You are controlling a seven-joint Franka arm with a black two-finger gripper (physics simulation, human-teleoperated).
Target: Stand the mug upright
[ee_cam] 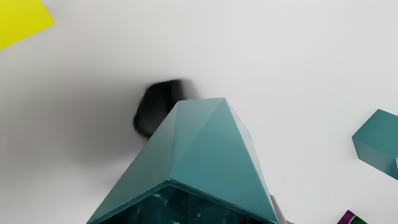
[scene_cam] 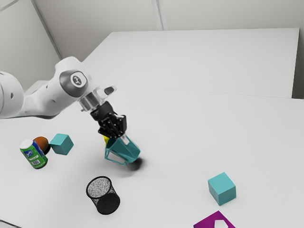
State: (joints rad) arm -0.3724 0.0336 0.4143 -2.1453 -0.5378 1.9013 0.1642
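Exterior view, from its left. The white arm (scene_cam: 45, 97) enters at the edge and reaches toward the exterior view's right. Below it on the table (scene_cam: 175, 128) stands a green and blue can (scene_cam: 34, 154), upright. Directly behind the can, and partly hidden by it, is an orange-brown rounded item (scene_cam: 42, 143). A teal cube (scene_cam: 61, 144) lies just beside these two.

Next is a black mesh cup (scene_cam: 102, 194), upright, its open end facing up, standing nearer the camera than the mug. A yellow block (scene_cam: 106, 139) is largely concealed behind the gripper and the mug; in the wrist view it lies on the table, apart from the mug.

The black gripper (scene_cam: 123, 137) points downward at a slant. Jaws: closed on the wall of the teal mug (scene_cam: 127, 150) at its open end. The mug is tilted, its mouth toward the gripper and its base away from it, with what looks like the handle on the side facing the exterior view's left. A dark shadow (scene_cam: 136, 164) falls on the table by the base. Whether the base touches the table cannot be determined. The wrist view confirms the mouth facing the hand, with faceted outer walls narrowing toward the base.

Further over, well apart from the mug, a second teal cube (scene_cam: 222, 189) rests on the table. Near it, cut off by the exterior view's lower edge, is a purple block (scene_cam: 209, 221) bearing a white marking.
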